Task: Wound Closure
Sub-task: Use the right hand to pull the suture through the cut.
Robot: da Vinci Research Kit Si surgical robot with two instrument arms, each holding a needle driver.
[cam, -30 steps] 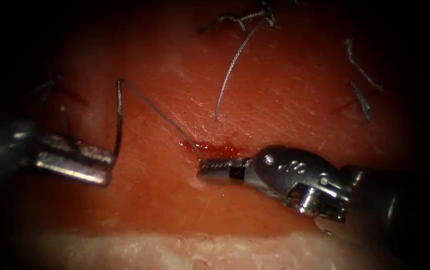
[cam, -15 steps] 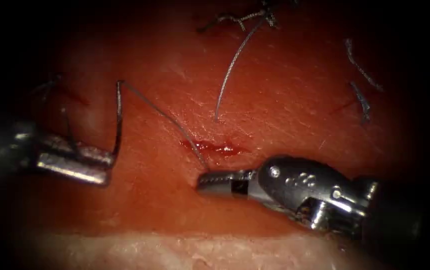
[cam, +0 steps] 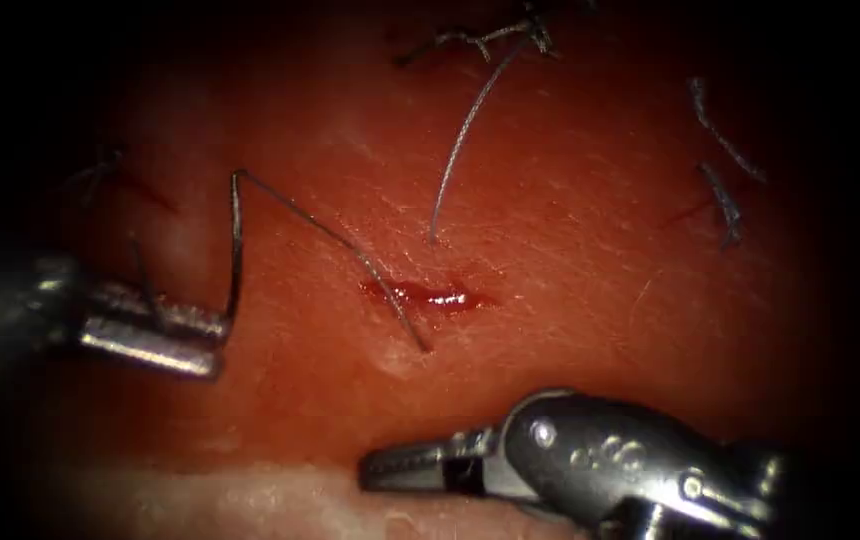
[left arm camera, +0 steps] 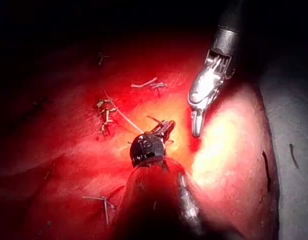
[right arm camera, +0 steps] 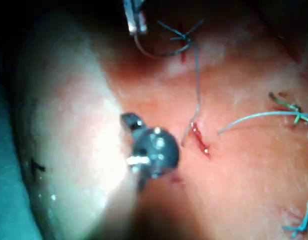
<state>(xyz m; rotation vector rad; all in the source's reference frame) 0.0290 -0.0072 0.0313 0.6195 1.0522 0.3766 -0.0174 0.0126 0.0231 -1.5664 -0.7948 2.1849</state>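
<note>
Red tissue [cam: 570,200] shows old knots [cam: 480,38]; we see our left pincer [cam: 212,340] holding the needle [cam: 235,240], right pincer [cam: 380,470] closed, empty; cut [cam: 425,295] unclosed.

Table [left arm camera: 290,112]: grey, flat, covered surface lying just beside the pale outer edge of the tissue [left arm camera: 229,150]; seen again as a teal strip [right arm camera: 4,175]. Dark scrap [left arm camera: 293,156]: short, thin, slightly curved, lying on the table, apart from the tissue.
</note>
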